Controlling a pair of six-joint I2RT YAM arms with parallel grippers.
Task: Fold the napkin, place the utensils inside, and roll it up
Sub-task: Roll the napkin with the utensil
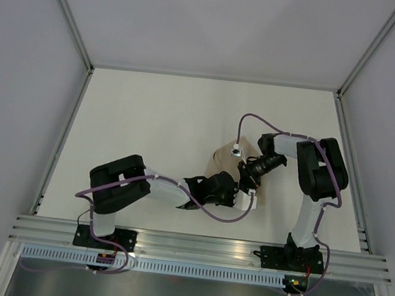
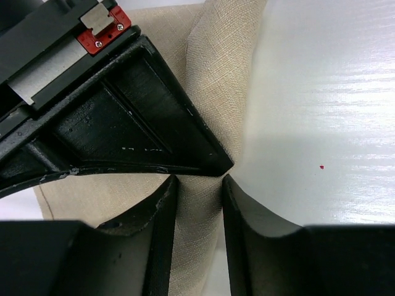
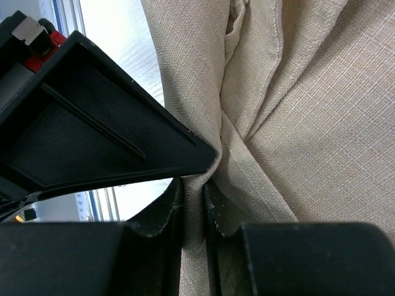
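The tan-beige napkin [image 1: 223, 162] lies bunched and creased in the middle of the table, between my two grippers. My left gripper [image 1: 238, 194] is shut on a fold of the napkin [image 2: 216, 74], which runs up between its fingers [image 2: 199, 185]. My right gripper [image 1: 249, 179] is shut on a pinched ridge of the napkin [image 3: 308, 123] between its fingers [image 3: 192, 188]. The two grippers meet tip to tip at the napkin's near right part. Each wrist view shows the other gripper's black finger [image 2: 123, 123] [image 3: 92, 123] pressed against the cloth. The fork is hidden or out of view.
The white table [image 1: 150, 128] is walled by grey panels and metal posts [image 1: 70, 12]. An aluminium rail [image 1: 194, 244] runs along the near edge. Purple cables [image 1: 247, 121] loop over both arms.
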